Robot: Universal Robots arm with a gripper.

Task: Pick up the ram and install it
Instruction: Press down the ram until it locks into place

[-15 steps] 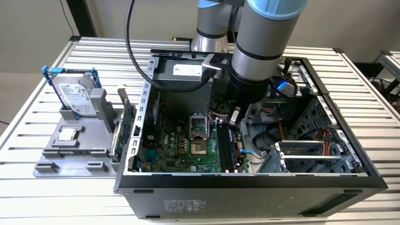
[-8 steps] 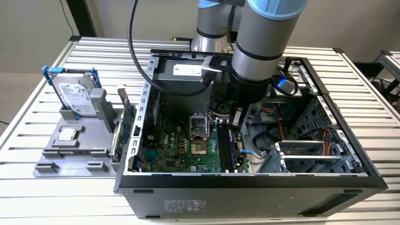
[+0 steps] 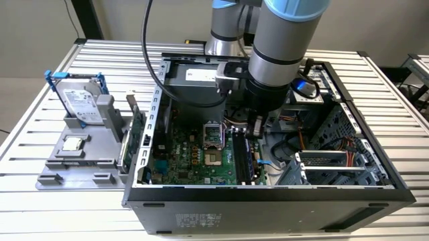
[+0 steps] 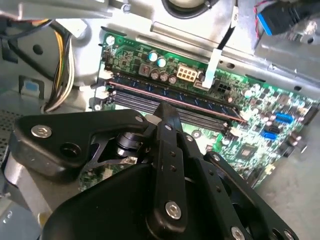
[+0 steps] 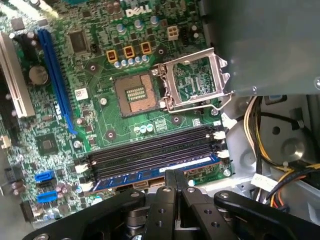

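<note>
- The black two-fingered gripper [image 5: 172, 175] has its fingers pressed together into one narrow tip. It pinches nothing. It hangs over the row of long black memory slots [image 5: 150, 150], on the side away from the square silver processor socket [image 5: 135, 94].
- The ram [image 5: 140, 176], a long thin blue-green circuit-board stick, stands on edge in the slot farthest from that socket. The fingertip is right at its top edge, and I cannot tell whether they touch.
- Judged risk: the tip meets the stick nearer to one end, so a push could seat one end before the other. The stick would then tilt in the slot.
- The white latch clips [image 5: 222, 154] at the slot ends may not be snapped in. A half-seated stick could spring back up.
- If the tip sits slightly off the thin edge, it could slide off. It would then strike the neighbouring empty slots on the socket side or the green motherboard [image 5: 100, 115].
- Yellow and black cable bundles [image 5: 260, 145] lie beyond the slot ends, away from the socket, and might snag the arm.
</note>
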